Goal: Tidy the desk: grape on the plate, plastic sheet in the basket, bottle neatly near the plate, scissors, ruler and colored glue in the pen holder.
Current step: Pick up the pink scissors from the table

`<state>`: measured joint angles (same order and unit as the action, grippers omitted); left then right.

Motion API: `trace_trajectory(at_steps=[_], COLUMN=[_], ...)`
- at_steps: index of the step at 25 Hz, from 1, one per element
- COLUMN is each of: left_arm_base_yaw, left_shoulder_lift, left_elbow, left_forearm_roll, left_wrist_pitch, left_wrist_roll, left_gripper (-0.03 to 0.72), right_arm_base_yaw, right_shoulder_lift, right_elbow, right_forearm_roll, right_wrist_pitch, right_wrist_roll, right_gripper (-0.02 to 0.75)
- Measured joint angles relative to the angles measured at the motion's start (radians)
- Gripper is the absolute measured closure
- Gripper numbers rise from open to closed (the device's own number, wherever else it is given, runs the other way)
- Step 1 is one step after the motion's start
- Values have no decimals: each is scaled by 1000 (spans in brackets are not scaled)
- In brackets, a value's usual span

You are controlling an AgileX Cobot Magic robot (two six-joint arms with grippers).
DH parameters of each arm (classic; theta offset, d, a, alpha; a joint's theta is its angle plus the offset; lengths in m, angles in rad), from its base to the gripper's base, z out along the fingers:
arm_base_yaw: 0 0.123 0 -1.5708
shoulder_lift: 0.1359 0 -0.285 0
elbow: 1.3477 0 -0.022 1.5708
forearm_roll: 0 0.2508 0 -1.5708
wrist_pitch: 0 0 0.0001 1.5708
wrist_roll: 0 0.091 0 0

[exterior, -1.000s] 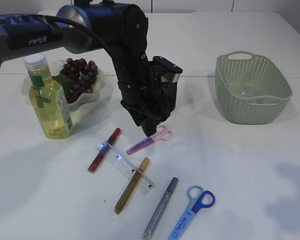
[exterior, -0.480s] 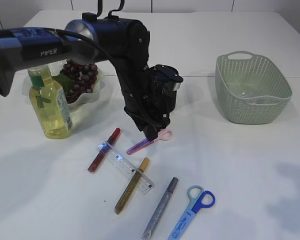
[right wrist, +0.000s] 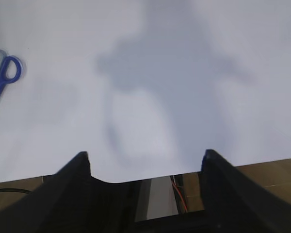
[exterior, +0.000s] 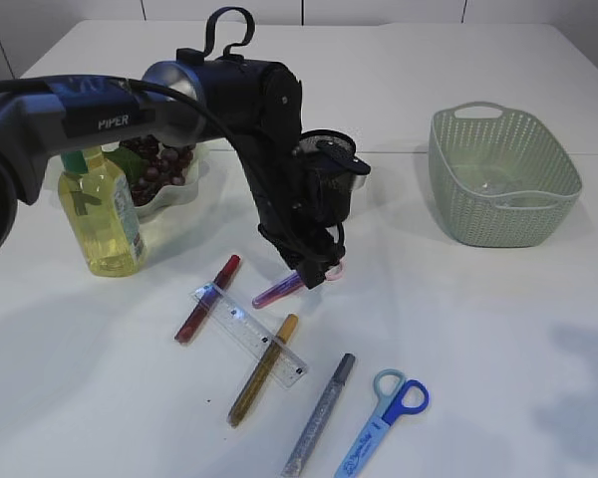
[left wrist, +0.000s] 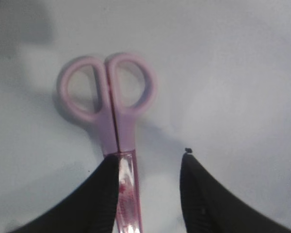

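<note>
Change: left claw (left wrist: 149,167) has come down over the pink scissors (left wrist: 109,104).
Claw state: open, jaws straddling the blades.
Meaning: pickup looks imminent.

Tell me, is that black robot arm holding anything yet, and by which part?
Nothing is held. The left gripper has its fingers open, set around the pink plastic scissors just below the handle loops. The right gripper is open and empty.

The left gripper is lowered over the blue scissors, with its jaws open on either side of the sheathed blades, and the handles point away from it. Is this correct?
Not quite: the colour is wrong. The left gripper is over the pink scissors, as the left wrist view shows. The blue scissors lie apart, near the front edge in the exterior view. The rest holds: jaws open, handles pointing away.
</note>
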<state>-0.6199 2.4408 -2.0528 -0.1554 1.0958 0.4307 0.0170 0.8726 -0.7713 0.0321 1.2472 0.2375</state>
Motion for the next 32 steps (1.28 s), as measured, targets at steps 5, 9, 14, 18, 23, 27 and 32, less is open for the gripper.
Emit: trace_trajectory(at_steps=[5, 9, 14, 18, 23, 27, 32], left_arm_base_yaw=[0, 0, 0, 6, 10, 16, 32], left_shoulder_lift=[0, 0, 0, 12, 27, 27, 27], left_elbow=[0, 0, 0, 0, 0, 0, 0], left_forearm_roll=[-7, -7, -7, -7, -7, -1, 7], left_wrist_pitch=[-38, -45, -45, -45, -45, -37, -8], left_wrist_roll=[11, 14, 14, 14, 14, 14, 14], left_gripper=[379, 379, 379, 379, 379, 380, 380], right_arm_base_yaw=[0, 0, 0, 0, 0, 0, 0], right_shoulder_lift=[0, 0, 0, 0, 0, 0, 0], right_elbow=[0, 0, 0, 0, 0, 0, 0], right_forearm_roll=[-7, -10, -13, -13, -13, -15, -15], right_wrist_pitch=[0, 0, 0, 0, 0, 0, 0], right_wrist_roll=[0, 0, 0, 0, 0, 0, 0], right_gripper=[194, 195, 195, 194, 194, 195, 195])
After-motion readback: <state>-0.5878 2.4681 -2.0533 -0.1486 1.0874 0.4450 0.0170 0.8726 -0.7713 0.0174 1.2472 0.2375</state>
